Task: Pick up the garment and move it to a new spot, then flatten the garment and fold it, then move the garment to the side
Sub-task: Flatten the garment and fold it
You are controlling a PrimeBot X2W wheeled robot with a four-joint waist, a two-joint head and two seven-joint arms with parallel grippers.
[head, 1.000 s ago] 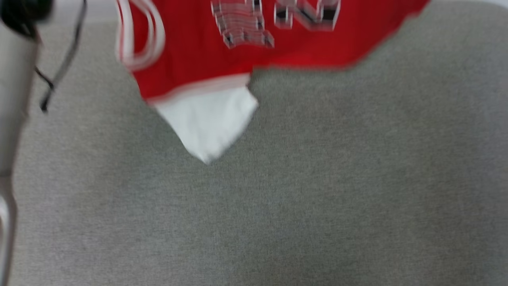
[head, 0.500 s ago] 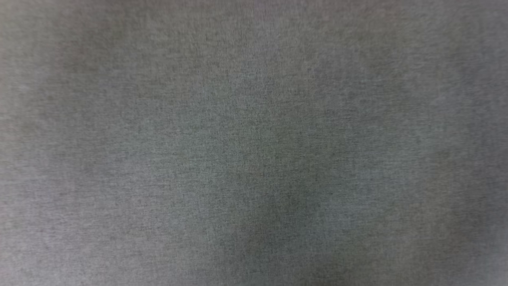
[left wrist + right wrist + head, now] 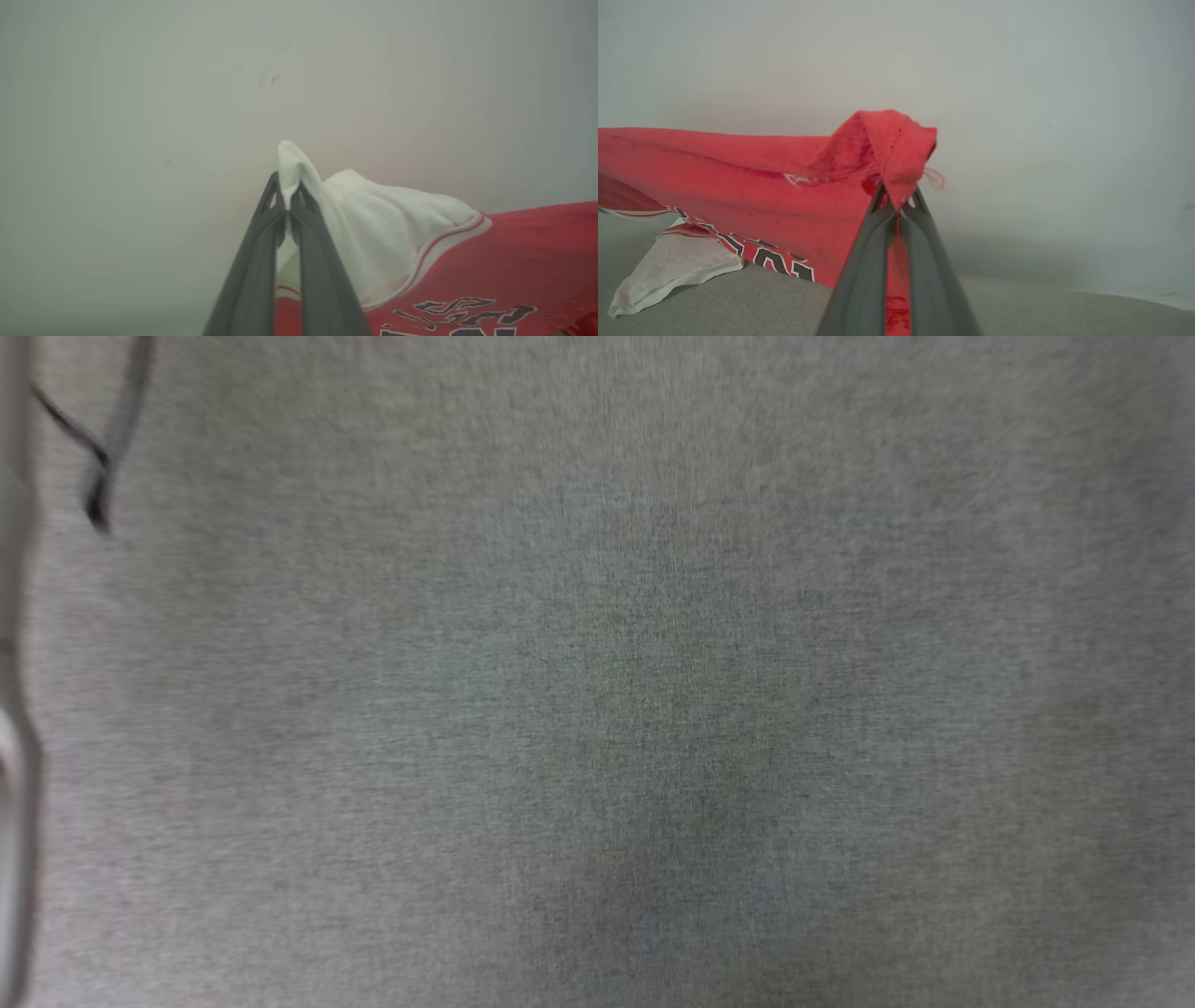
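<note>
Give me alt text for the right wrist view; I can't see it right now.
The right hand is shut on a bunched red edge of the garment, which stretches to the view's left before a pale wall. Its white sleeve droops onto the grey fabric surface below.

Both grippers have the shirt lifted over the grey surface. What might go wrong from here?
1. The left gripper pinches the garment by just the tip of a white sleeve; that thin hold may slip.
2. The other sleeve seems to lie on the grey surface and may fold under on laying down.
</note>
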